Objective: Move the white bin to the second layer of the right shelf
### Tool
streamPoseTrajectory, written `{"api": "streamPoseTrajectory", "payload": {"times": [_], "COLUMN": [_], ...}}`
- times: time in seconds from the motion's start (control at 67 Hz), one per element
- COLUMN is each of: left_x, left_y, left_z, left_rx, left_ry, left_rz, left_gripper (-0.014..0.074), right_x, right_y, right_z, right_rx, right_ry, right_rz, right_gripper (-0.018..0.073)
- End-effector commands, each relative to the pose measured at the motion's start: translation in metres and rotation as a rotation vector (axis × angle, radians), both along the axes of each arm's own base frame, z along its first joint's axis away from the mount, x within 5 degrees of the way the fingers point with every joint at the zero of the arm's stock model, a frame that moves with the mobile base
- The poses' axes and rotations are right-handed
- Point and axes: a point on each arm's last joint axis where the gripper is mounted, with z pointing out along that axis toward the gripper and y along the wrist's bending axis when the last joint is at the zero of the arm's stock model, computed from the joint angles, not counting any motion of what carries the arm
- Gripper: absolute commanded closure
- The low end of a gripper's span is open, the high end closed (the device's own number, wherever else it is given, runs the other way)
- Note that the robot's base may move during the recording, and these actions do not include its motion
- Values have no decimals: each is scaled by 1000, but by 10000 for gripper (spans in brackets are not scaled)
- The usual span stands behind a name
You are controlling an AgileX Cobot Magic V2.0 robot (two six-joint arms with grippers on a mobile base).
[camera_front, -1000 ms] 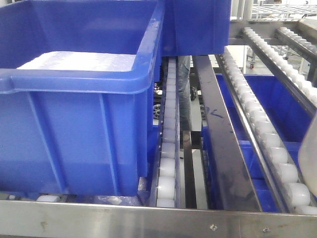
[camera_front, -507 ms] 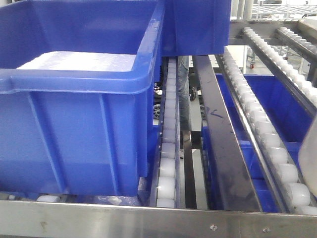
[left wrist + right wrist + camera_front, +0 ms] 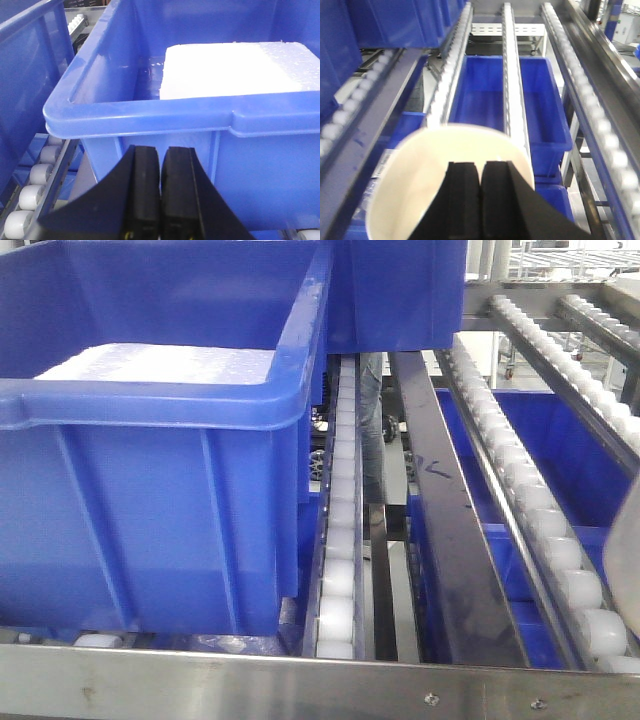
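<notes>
The white bin (image 3: 450,165) fills the lower middle of the right wrist view, its cream mouth towards the camera, above the roller tracks (image 3: 512,75) of the right shelf second layer. My right gripper (image 3: 481,167) is shut on the bin's near wall, the black fingers pressed together. In the front view only a pale edge of the white bin (image 3: 622,570) shows at the right border, over the roller tracks (image 3: 520,490). My left gripper (image 3: 161,152) is shut with nothing between its fingers, just in front of a big blue crate (image 3: 150,110).
The big blue crate (image 3: 150,520) stands on the shelf's left side with a white foam sheet (image 3: 235,67) inside. Another blue crate (image 3: 485,90) lies on the level below the tracks. A steel front lip (image 3: 300,685) runs along the near edge.
</notes>
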Motion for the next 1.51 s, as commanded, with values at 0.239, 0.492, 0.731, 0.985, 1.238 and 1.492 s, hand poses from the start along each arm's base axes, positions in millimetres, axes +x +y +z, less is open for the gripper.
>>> {"api": "streamPoseTrajectory", "payload": {"times": [0.239, 0.492, 0.731, 0.985, 1.238, 1.492], "left_x": [1, 1, 1, 1, 1, 1], "left_y": [0, 0, 0, 0, 0, 0], "left_z": [-4, -4, -4, -4, -4, -4], "left_rx": [-14, -14, -14, -14, -14, -14], "left_ry": [-63, -63, -63, -63, -63, -63], "left_rz": [-5, -5, -5, -5, -5, -5], "left_gripper": [512, 512, 512, 512, 512, 512], "right_x": [2, 2, 2, 2, 2, 2], "right_y": [0, 1, 1, 1, 1, 1], "right_z": [-28, -25, -24, -24, -24, -24], "right_rx": [-18, -60, -17, -17, -17, -17], "right_ry": [-105, -135, -139, -141, -141, -141], "right_rz": [25, 51, 51, 50, 50, 50], "right_gripper": [503, 503, 503, 503, 503, 503]}}
